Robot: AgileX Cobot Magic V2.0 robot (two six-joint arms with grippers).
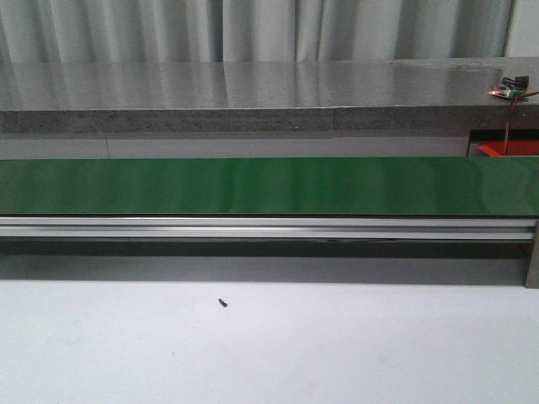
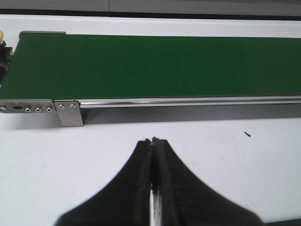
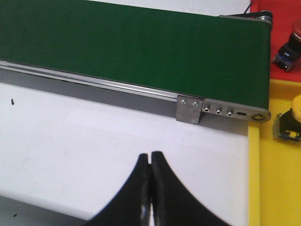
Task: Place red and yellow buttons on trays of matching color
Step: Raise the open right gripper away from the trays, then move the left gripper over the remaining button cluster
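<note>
A yellow button on its small dark base already rests in the yellow tray, which lies just past the right end of the green conveyor belt. Beyond it, a red button lies on the red tray; in the front view only a corner of that red tray shows, at the far right. At the belt's opposite end, the left wrist view catches a sliver of a pale yellowish cap at the frame edge, too cropped to name. The belt itself carries no button in any view.

Both hands hang over the white desk on the near side of the belt. The left hand has its fingers pressed together, holding nothing; the right hand is likewise closed and empty.

The risk from here is timing: with the fingers closed, a button arriving on the belt could slip past before a hand opens. A late reach may also knock the button over or clip the aluminium rail.
</note>
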